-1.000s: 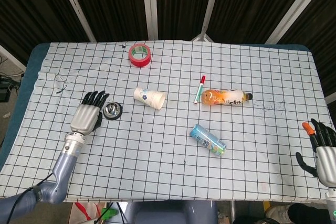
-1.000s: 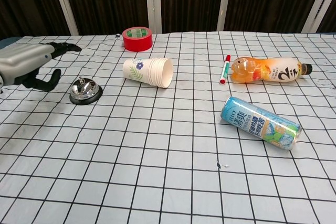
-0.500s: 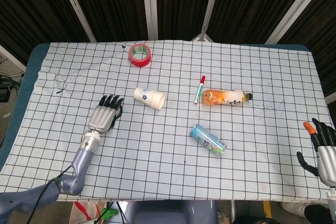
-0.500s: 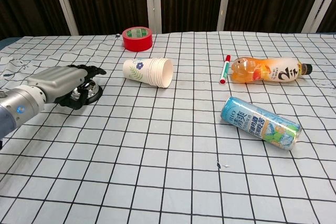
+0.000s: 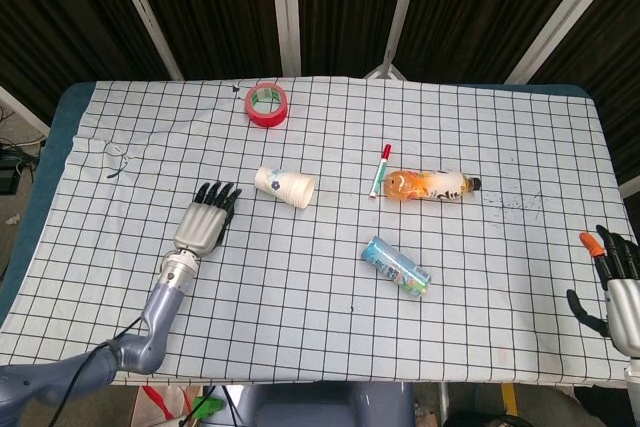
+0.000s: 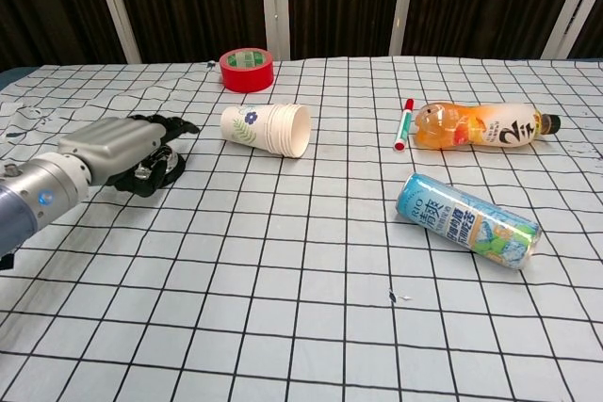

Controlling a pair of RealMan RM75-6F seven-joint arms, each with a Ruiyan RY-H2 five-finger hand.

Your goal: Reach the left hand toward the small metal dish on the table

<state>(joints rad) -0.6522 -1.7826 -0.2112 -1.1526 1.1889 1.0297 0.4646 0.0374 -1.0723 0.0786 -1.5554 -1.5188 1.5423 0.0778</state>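
So over the last second I swung the left robot hand (image 5: pixel 205 219) in from the left side, and now it's parked right over the small metal call bell. A second ago the bell sat in plain sight just to the right of the fingers; half a second ago the palm was already covering it, and since then it's only crept a touch further toward the paper cups (image 5: pixel 285 187). From the head view the bell is totally hidden under the robot hand now. The chest view still catches a sliver of it peeking out from under the dark fingers (image 6: pixel 168 123), sitting on the checked surface (image 5: pixel 300 297) where it was before.

The left robot hand is palm down with the fingers stretched forward and slightly apart, draped above the bell. It isn't holding anything as far as I can see, though I honestly can't tell whether the fingertips are touching the bell or just hovering over it.

For the task, I'd call the reach basically done, since the robot hand is on target.

The right robot hand (image 5: pixel 612 282) has stayed put at the far right edge, fingers loosely spread, nothing in it. The can, bottle, marker and tape haven't budged
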